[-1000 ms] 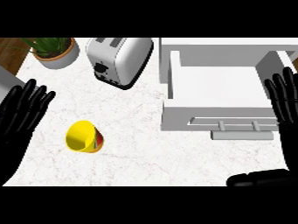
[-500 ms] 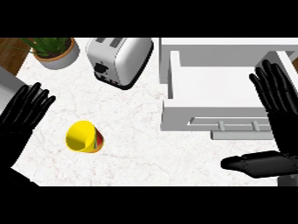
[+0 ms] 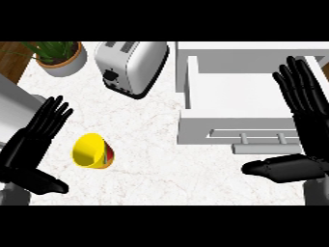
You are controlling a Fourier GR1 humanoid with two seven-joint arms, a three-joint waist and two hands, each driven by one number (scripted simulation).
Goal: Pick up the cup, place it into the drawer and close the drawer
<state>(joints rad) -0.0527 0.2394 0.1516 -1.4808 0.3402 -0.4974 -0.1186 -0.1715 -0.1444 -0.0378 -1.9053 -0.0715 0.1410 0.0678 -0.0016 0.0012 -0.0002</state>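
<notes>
Counter (image 3: pixel 159 144): white marbled top, carrying everything listed below; a strip of wood-toned surface is showing along the upper left and upper right edges.

Cup (image 3: pixel 92 151): yellow, standing upright on the bare counter left of centre, its mouth facing up, with a patch of red and green showing on its outer wall. Nothing is touching it.

Drawer (image 3: pixel 241 96): white, standing pulled open at the right of the counter, its inside bare; its front panel with a bar handle (image 3: pixel 267 140) is facing the lower edge of the view. It is lying well apart from the cup.

Left hand (image 3: pixel 28 147): black, showing at the lower left with fingers straight and spread, pointing up and slightly right, thumb sticking out low; it is holding nothing. It is sitting just beside the cup, to the cup's left, with a gap between them.

Right hand (image 3: pixel 316 125): black, showing at the right edge, fingers straight and pointing up over the drawer's right wall, thumb reaching left below the drawer front; it is gripping nothing.

Toaster (image 3: pixel 131 65): silver, two slots, standing at the upper middle, between the plant and the drawer.

Potted plant (image 3: pixel 59 57): green leaves in a tan pot, sitting at the upper left corner.
</notes>
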